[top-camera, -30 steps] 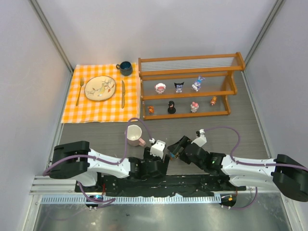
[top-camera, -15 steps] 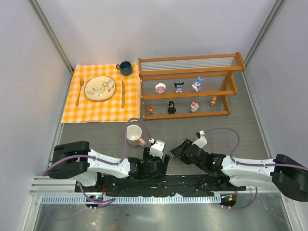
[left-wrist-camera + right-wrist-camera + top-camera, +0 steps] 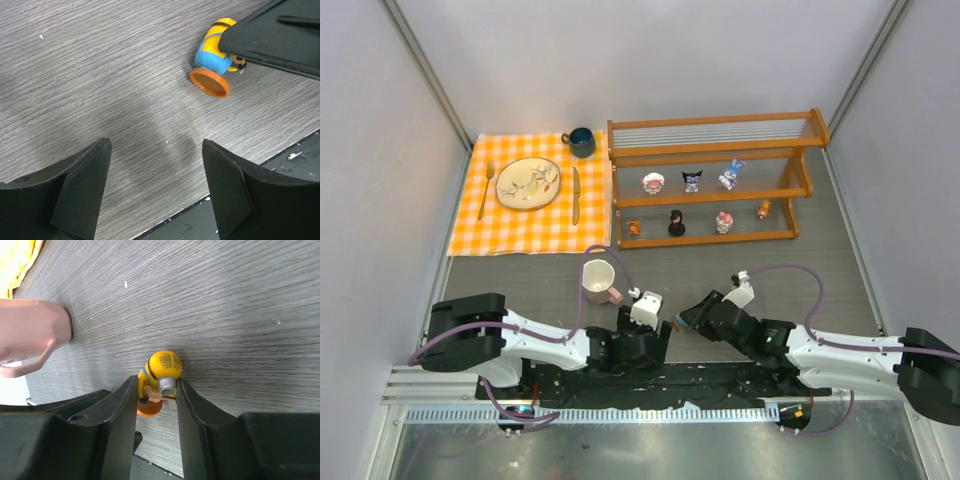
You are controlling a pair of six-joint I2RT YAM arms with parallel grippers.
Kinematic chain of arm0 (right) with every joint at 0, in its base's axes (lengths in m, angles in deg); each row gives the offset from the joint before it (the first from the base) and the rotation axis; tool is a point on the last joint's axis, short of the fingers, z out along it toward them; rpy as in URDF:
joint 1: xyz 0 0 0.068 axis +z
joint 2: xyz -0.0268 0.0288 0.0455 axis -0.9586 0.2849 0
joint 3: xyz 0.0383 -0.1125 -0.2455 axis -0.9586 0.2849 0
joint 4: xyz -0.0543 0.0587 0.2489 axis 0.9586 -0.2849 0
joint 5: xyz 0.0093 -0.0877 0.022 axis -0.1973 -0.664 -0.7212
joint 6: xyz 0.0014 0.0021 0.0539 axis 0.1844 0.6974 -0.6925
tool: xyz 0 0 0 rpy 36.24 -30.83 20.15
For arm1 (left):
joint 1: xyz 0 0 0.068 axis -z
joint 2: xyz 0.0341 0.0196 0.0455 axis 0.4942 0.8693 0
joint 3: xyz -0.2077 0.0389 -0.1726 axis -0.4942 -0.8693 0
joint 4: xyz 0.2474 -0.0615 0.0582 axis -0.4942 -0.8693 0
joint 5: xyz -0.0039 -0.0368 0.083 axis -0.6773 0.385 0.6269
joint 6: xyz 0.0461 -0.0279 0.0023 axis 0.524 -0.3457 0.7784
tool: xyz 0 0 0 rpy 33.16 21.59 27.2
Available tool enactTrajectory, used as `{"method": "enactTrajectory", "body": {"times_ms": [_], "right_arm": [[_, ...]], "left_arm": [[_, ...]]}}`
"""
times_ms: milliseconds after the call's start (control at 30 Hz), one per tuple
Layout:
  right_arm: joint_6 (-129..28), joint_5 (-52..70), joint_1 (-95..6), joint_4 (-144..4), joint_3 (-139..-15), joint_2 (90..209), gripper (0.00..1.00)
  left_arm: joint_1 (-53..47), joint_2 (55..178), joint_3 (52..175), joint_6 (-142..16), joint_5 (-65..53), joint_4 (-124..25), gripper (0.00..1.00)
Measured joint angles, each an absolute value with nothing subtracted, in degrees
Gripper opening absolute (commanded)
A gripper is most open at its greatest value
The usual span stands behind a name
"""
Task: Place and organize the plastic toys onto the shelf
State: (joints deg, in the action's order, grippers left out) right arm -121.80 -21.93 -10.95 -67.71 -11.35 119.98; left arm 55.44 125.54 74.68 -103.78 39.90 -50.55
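Observation:
A yellow-and-blue toy (image 3: 162,371) on an orange base lies on its side on the grey table, also seen in the left wrist view (image 3: 214,50). My right gripper (image 3: 156,384) is shut on it, a finger pressed against each side, low at the near middle of the table (image 3: 685,320). My left gripper (image 3: 155,147) hangs open over bare table just left of the toy (image 3: 658,332), holding nothing. The wooden shelf (image 3: 715,200) stands at the back. Three toys (image 3: 692,180) stand on its middle rail and several toys (image 3: 676,222) on the lower rail.
A white-and-pink mug (image 3: 597,280) stands left of the grippers, close to the toy (image 3: 32,330). An orange checked cloth (image 3: 500,225) with a plate (image 3: 528,183) and cutlery lies at the back left, a dark cup (image 3: 580,142) on its back right corner. The table's front edge (image 3: 240,185) is close.
My right gripper's jaws have come together on the yellow toy, and that arm has shifted slightly. The left arm has not moved.

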Motion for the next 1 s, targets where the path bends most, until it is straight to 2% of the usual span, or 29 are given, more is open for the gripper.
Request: {"method": "enactTrajectory", "body": {"times_ms": [333, 700, 1000], "right_arm": [[-116.45, -26.89, -10.95, -81.74, -15.91, 112.2, 0.14], [-105.37, -34.12, -10.95, -94.92, -26.99, 112.33, 0.13], [-91.31, -42.01, -12.11, -99.57, -32.83, 111.76, 0.13]], "left_arm": [[55.44, 125.48, 74.62, -103.78, 39.95, -50.55, 0.78], [55.44, 124.71, 74.62, -103.82, 40.43, -50.88, 0.78], [55.44, 107.23, 72.02, -103.38, 42.57, -51.14, 0.8]]}}
